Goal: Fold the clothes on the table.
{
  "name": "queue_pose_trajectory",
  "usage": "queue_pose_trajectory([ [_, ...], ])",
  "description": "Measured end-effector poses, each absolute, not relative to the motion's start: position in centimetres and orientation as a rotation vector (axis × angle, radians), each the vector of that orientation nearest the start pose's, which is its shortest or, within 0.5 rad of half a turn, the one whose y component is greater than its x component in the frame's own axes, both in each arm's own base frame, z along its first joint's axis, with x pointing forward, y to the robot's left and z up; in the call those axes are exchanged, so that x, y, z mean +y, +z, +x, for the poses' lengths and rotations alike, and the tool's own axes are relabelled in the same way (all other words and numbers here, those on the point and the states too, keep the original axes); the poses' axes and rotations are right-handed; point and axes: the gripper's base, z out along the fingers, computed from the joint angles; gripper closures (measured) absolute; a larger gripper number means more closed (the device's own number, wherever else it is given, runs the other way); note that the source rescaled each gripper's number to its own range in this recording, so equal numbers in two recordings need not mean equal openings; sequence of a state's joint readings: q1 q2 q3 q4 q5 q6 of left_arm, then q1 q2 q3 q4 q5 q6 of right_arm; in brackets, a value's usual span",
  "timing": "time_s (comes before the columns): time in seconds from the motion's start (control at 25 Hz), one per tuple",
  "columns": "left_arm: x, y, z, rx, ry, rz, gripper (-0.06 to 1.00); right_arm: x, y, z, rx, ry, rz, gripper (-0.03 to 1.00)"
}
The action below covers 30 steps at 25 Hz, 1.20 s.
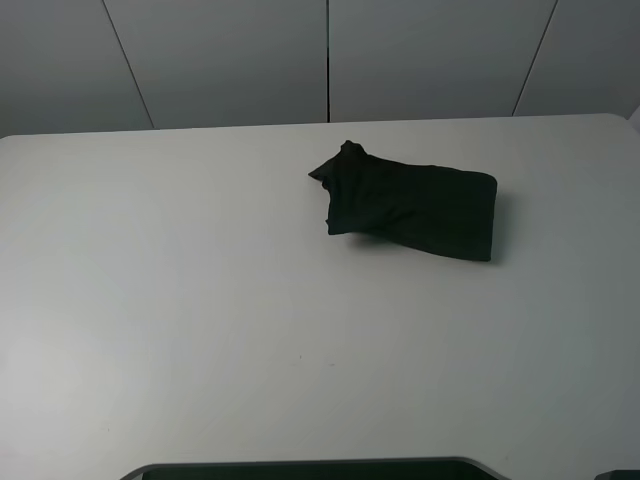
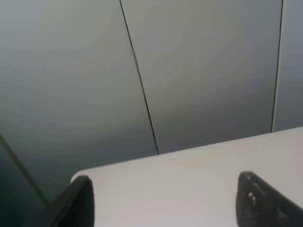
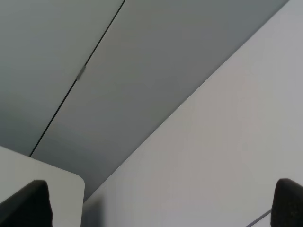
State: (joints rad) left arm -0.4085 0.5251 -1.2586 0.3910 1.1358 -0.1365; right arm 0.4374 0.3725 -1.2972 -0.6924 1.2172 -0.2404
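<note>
The black T-shirt (image 1: 412, 208) lies in a compact bundle on the white table (image 1: 250, 300), right of centre towards the far edge. One corner sticks up at its left end. Its print does not show. Neither gripper shows in the exterior high view. In the left wrist view my left gripper (image 2: 168, 203) is open and empty, its two black fingertips (image 2: 80, 201) wide apart over a rounded table corner (image 2: 189, 179). In the right wrist view my right gripper (image 3: 158, 203) is open and empty, with its fingertips (image 3: 28, 203) at the picture's edges. The shirt is in neither wrist view.
Grey wall panels (image 1: 320, 60) stand behind the table's far edge. A dark curved edge (image 1: 300, 468) of the robot's base lies along the near edge. The right wrist view shows a table corner (image 3: 52, 177) and wall panels (image 3: 142, 71).
</note>
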Motion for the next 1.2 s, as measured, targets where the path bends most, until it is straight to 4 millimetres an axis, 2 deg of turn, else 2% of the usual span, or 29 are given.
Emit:
queue_pose_trajectory([
  [0.28, 2.4, 46.7, 2.1, 1.896, 0.053, 0.154, -0.04, -9.1, 46.9, -6.8, 1.585, -0.558, -0.255, -0.03],
  [0.48, 2.6, 46.5, 1.4, 1.903, 0.028, 0.150, -0.04, -9.3, 46.3, -9.1, 1.557, -0.608, -0.200, -0.02],
  [0.68, 3.3, 46.3, -0.9, 1.849, -0.044, 0.116, -0.04, -8.1, 45.7, -11.6, 1.550, -0.730, -0.110, -0.02],
  [0.8, 3.9, 46.1, -2.4, 1.805, -0.082, 0.078, -0.04, -7.1, 45.4, -12.6, 1.547, -0.746, -0.070, -0.02],
  [1.0, 4.5, 44.7, -5.0, 1.754, -0.038, -0.016, -0.04, -5.3, 45.3, -12.7, 1.561, -0.713, -0.057, -0.02],
  [1.2, 3.2, 41.9, -7.0, 1.751, 0.086, -0.079, -0.04, -3.9, 45.2, -12.8, 1.567, -0.681, -0.047, -0.02],
])
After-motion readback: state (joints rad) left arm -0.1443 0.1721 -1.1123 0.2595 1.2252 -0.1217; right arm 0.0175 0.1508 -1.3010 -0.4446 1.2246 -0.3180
